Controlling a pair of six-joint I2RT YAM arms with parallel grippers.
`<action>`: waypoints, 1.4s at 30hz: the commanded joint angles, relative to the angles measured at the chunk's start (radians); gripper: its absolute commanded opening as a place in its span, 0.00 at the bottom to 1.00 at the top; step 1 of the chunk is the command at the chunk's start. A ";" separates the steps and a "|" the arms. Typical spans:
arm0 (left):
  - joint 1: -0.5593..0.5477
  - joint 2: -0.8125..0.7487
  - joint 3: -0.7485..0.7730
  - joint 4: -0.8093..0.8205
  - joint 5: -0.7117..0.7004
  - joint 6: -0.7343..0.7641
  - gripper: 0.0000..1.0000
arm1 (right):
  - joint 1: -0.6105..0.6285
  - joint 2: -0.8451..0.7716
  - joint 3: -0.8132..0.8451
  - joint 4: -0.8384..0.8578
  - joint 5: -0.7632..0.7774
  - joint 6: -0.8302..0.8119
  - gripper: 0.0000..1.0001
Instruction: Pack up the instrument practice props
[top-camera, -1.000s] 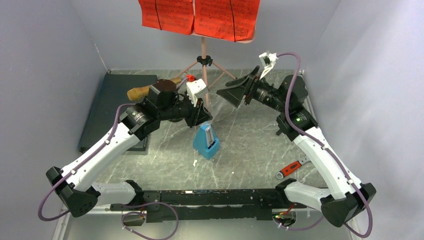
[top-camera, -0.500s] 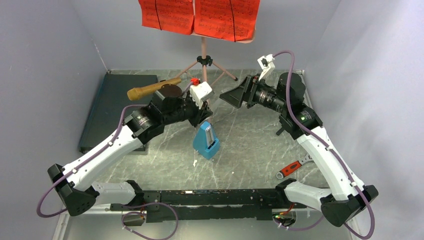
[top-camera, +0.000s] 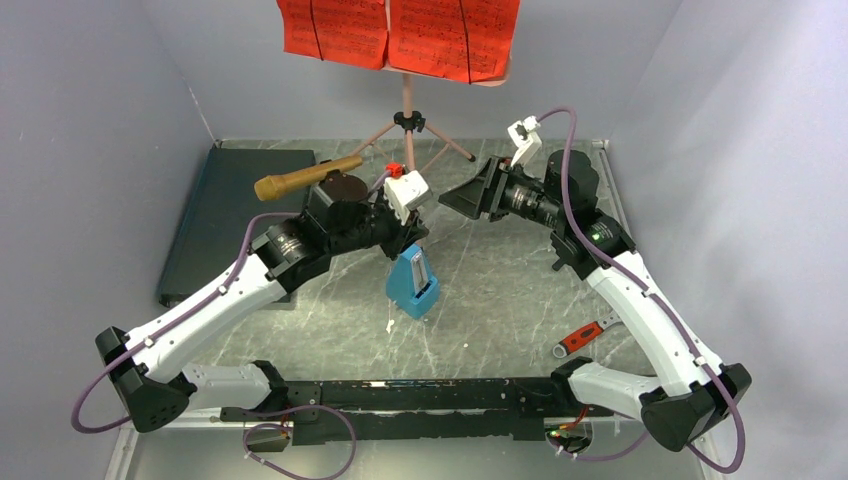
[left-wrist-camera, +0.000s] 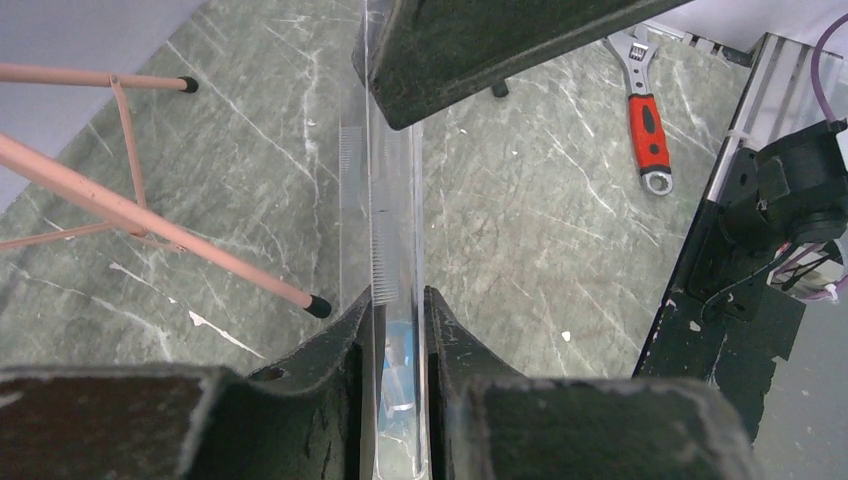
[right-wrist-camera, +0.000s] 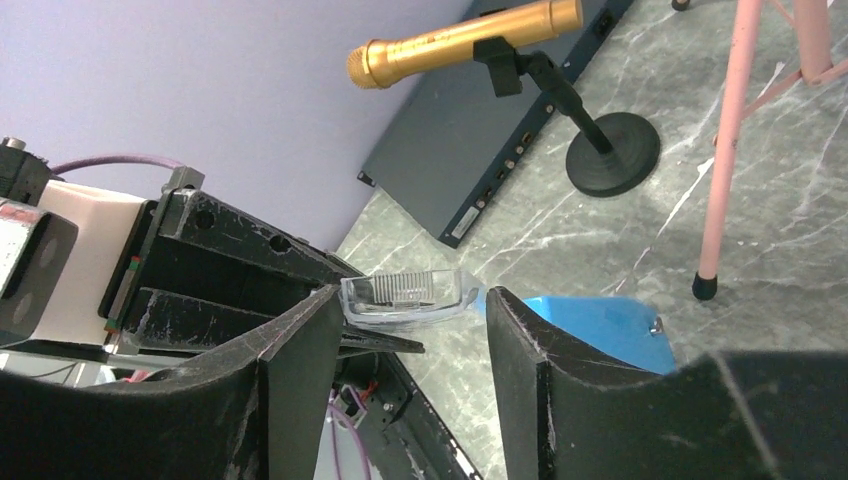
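The blue metronome (top-camera: 411, 285) stands upright mid-table, also low in the right wrist view (right-wrist-camera: 600, 325). My left gripper (top-camera: 407, 238) hovers just above it, shut on a clear ribbed plastic cover (left-wrist-camera: 392, 230). My right gripper (top-camera: 452, 198) faces it from the right, open, with the cover's end (right-wrist-camera: 410, 296) between its fingers and not touching them. The gold microphone (top-camera: 300, 180) rests on its black stand behind the left arm. The pink music stand (top-camera: 407, 110) holds the red sheet-music pages (top-camera: 400, 35) at the back.
A flat dark case (top-camera: 225, 215) lies along the left wall. A red-handled wrench (top-camera: 585, 335) lies at the front right, by the right arm's base. The stand's pink legs (left-wrist-camera: 150, 220) spread over the marble floor behind both grippers.
My right gripper has moved lower and its jaws have narrowed. The left wrist has shifted slightly, still gripping the clear cover.
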 joint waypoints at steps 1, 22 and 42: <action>-0.013 -0.034 0.001 0.048 -0.004 0.023 0.03 | -0.001 -0.016 -0.017 0.053 -0.003 0.016 0.57; -0.025 -0.046 -0.030 0.048 -0.073 -0.020 0.37 | -0.002 -0.048 -0.053 0.068 -0.042 -0.097 0.13; 0.151 -0.035 -0.019 0.000 -0.014 -0.279 0.88 | 0.030 -0.152 -0.061 -0.236 0.033 -0.509 0.03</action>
